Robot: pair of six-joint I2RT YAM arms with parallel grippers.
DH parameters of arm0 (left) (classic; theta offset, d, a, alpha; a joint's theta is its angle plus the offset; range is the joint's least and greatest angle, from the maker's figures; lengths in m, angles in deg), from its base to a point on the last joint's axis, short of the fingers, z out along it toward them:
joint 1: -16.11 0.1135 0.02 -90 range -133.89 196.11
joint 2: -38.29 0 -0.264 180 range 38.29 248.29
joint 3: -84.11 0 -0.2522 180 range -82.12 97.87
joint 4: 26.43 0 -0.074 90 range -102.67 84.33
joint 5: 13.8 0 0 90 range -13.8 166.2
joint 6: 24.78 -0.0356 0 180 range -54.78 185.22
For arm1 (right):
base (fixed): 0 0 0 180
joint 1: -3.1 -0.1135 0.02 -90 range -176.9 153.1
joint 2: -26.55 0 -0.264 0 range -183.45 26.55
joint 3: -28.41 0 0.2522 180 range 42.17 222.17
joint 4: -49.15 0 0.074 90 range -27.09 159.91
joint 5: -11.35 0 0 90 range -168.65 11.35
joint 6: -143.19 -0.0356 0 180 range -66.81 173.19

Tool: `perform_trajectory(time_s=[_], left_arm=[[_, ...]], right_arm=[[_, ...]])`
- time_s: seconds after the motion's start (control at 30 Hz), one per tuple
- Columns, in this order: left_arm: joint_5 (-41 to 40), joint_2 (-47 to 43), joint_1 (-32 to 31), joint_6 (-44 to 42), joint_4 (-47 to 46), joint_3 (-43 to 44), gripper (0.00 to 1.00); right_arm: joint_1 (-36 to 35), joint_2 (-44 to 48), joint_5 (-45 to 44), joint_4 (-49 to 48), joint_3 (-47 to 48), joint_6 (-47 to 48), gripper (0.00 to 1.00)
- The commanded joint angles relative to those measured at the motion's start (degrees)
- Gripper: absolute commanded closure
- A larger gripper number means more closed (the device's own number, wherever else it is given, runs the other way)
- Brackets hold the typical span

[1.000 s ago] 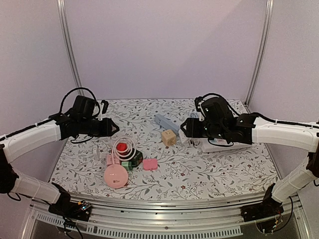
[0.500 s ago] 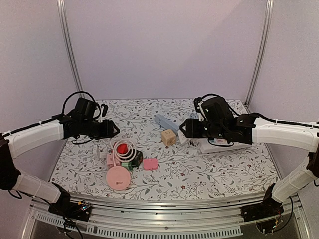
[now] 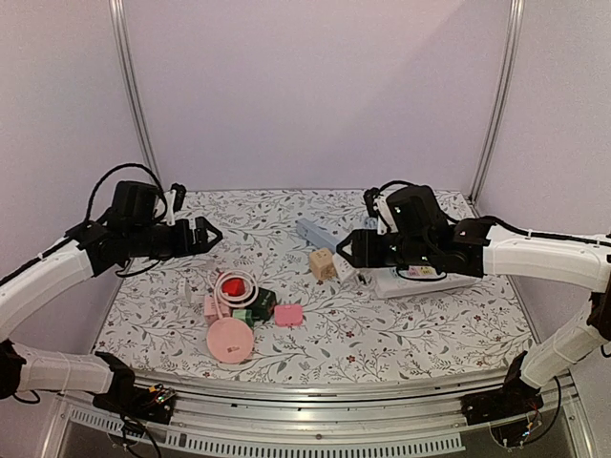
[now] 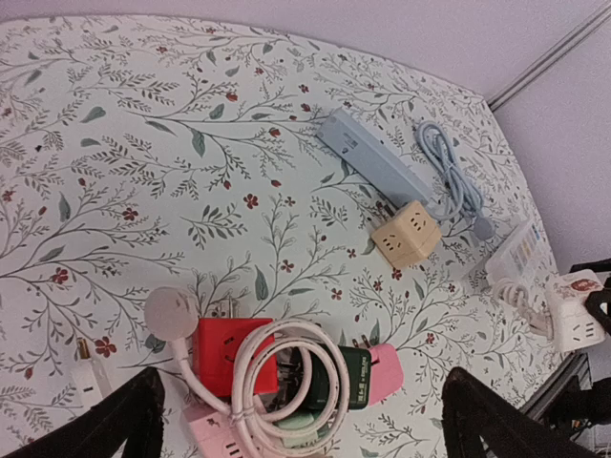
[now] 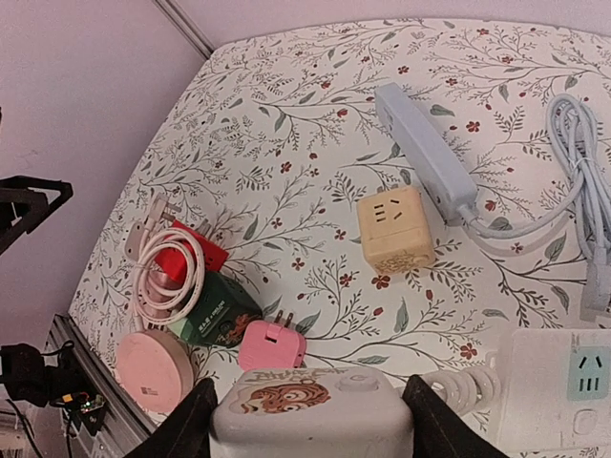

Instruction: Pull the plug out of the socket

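A pale round plug [image 4: 172, 311] on a coiled white cable [image 4: 286, 382] lies loose against a red socket cube [image 4: 227, 355] in the pile at the table's left. My left gripper [image 3: 204, 234] hangs open above and to the left of that pile; in the left wrist view its gripper [image 4: 305, 425] holds nothing between the dark fingers [image 4: 124, 420]. My right gripper [image 3: 346, 250] is shut on a white socket block [image 5: 310, 410] with a tiger picture, held above the table. A white coiled cord [image 5: 466, 387] trails from that block.
A blue power strip [image 3: 318, 234] and a beige cube socket [image 3: 323, 264] lie mid-table. The pile also holds a pink disc [image 3: 229, 341], a dark green adapter [image 3: 258, 303] and a pink adapter [image 3: 287, 314]. A white power strip [image 3: 425, 282] lies under my right arm.
My left gripper has opened wide and drawn back to the left. The plug and its cable have dropped onto the pile. The right gripper with its white block has shifted slightly left.
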Motion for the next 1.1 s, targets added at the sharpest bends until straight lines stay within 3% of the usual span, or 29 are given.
perform_trajectory(time_s=[0.0,0.27,0.5,0.63,0.8,0.97,1.07], left_arm=[[4.64,-3.93,-1.27,-0.36,1.12,-0.53,0.00],[1.45,-6.51,-10.36,6.14,-0.22,-0.85,0.00],[0.69,-7.54,-18.65,14.14,-12.92,-7.26,0.01],[-1.13,-5.36,-21.22,14.82,-12.55,-6.53,0.01],[-3.40,-4.75,-22.88,16.04,-13.69,-7.22,0.00],[-4.81,-2.68,-25.35,15.47,-15.59,-6.71,0.00],[-5.40,-1.40,-26.02,15.14,-15.55,-6.37,0.00]], right_arm=[[-1.04,0.69,3.19,-5.39,2.06,0.60,0.82],[-5.81,-4.79,1.53,-5.43,5.80,3.99,0.82],[-6.82,-7.48,-2.17,-6.37,4.20,-6.78,0.82],[-7.24,-9.76,-4.77,-7.88,3.25,-12.14,0.81],[-7.66,-15.23,-6.83,-6.90,5.03,-12.30,0.77],[-7.74,-18.74,-7.83,-5.03,7.12,-11.92,0.69],[-7.82,-20.61,-6.16,-5.12,8.37,-11.90,0.52]])
